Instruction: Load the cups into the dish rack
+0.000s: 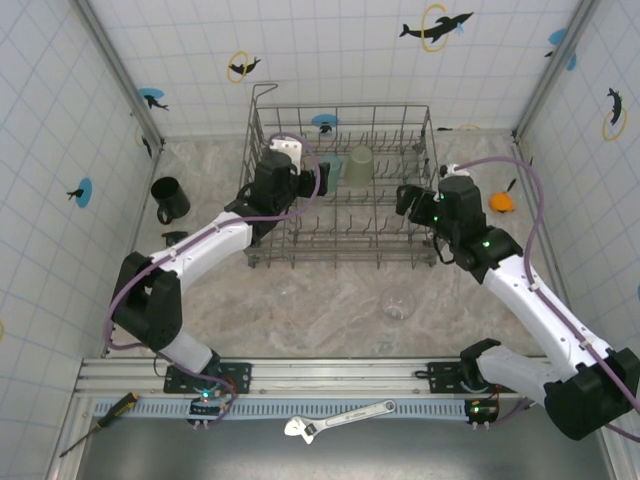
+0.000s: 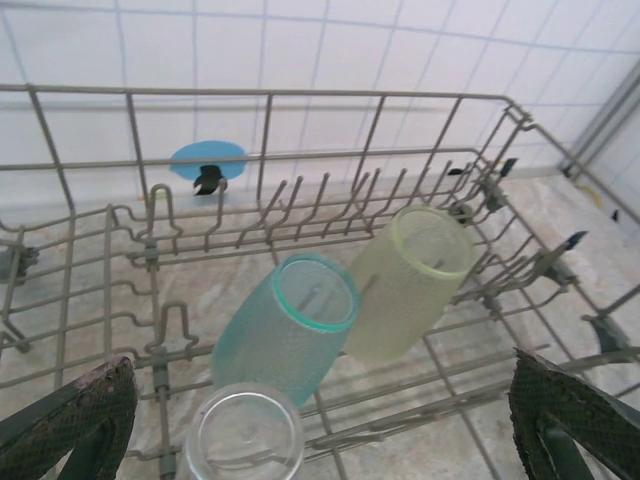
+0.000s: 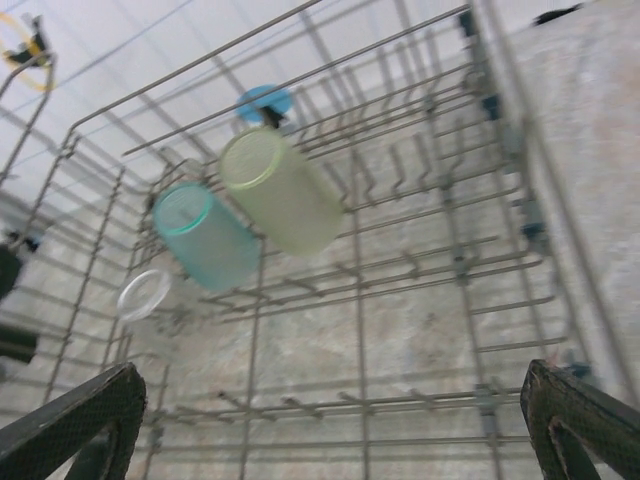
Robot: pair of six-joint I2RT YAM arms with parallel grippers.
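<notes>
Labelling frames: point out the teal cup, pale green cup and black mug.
teal cup (image 2: 270,345), left wrist view, side wall.
pale green cup (image 2: 400,300), left wrist view, side wall.
black mug (image 1: 170,198), top external view, body.

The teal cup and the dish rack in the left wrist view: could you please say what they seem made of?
Teal cup: likely translucent plastic, with a frosted, finely textured wall that lets light through. Dish rack: apparently grey metal wire, matte, made of thin bent rods.

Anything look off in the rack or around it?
Nothing broken or spilled. The teal tumbler and pale green tumbler lean tilted in the dish rack, not upright. A wrench and screwdriver lie on the near ledge, odd beside dishware.
</notes>
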